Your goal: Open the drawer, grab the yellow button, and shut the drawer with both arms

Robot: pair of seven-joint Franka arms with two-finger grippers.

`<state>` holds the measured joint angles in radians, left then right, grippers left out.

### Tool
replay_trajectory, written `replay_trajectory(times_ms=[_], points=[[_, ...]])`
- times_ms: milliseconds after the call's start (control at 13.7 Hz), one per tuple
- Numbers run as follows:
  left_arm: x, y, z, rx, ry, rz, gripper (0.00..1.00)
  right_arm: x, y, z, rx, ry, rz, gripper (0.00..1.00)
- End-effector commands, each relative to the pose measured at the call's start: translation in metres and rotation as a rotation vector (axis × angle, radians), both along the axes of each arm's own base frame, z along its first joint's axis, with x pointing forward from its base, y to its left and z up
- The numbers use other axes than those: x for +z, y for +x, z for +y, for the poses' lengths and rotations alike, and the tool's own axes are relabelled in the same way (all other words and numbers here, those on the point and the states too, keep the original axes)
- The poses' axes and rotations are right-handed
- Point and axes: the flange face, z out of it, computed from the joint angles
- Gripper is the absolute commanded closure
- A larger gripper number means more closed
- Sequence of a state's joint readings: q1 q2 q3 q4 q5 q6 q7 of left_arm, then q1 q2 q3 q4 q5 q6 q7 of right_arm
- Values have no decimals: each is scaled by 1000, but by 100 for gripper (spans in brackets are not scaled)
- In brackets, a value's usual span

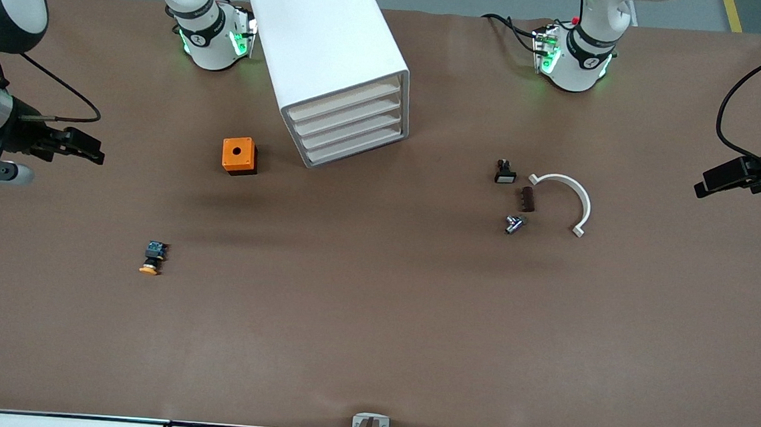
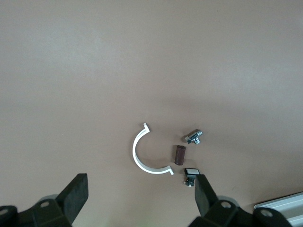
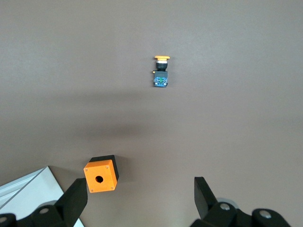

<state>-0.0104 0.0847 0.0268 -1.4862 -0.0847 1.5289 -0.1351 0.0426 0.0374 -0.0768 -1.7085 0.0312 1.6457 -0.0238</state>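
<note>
Drawer (image 1: 342,109) flat white plastic, flush, button (image 1: 151,258) round orange cap, left gripper (image 2: 142,201) and right gripper (image 3: 141,203) both agape

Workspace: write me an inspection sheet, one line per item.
Surface: brown table, flat.
Cabinet: top drawer shut, like the three below it.
Button: lies on the table, not in the drawer, nearer the front camera than the orange cube, toward the right arm's end.
Clutter: black part, brown block, metal fitting, white clamp, grouped toward the left arm's end.
Grippers: left gripper open, waiting above the clutter; right gripper open, above table beside the cube.
Cables: black leads at both bases and table edges.
Surroundings: grey floor.
</note>
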Motion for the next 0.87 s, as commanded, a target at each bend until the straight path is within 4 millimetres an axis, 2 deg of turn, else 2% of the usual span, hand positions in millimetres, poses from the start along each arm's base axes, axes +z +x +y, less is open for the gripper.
replay_trajectory(times_ms=[0, 146, 364, 583, 802], points=[[-4, -1, 0, -28, 23, -7, 1, 26, -2, -3, 1, -10, -8, 0], [2, -1, 0, -30, 25, -22, 1, 32, -6, -3, 11, -12, 12, 0], [14, 0, -1, -33, 27, -48, 1, 32, -6, -10, -1, -10, 20, 0], [34, -3, -5, -34, 25, -86, 1, 39, -3, -10, -3, -8, 3, 0], [57, -24, -24, -56, 22, -94, 1, 41, -3, -14, -12, -1, -4, 0]])
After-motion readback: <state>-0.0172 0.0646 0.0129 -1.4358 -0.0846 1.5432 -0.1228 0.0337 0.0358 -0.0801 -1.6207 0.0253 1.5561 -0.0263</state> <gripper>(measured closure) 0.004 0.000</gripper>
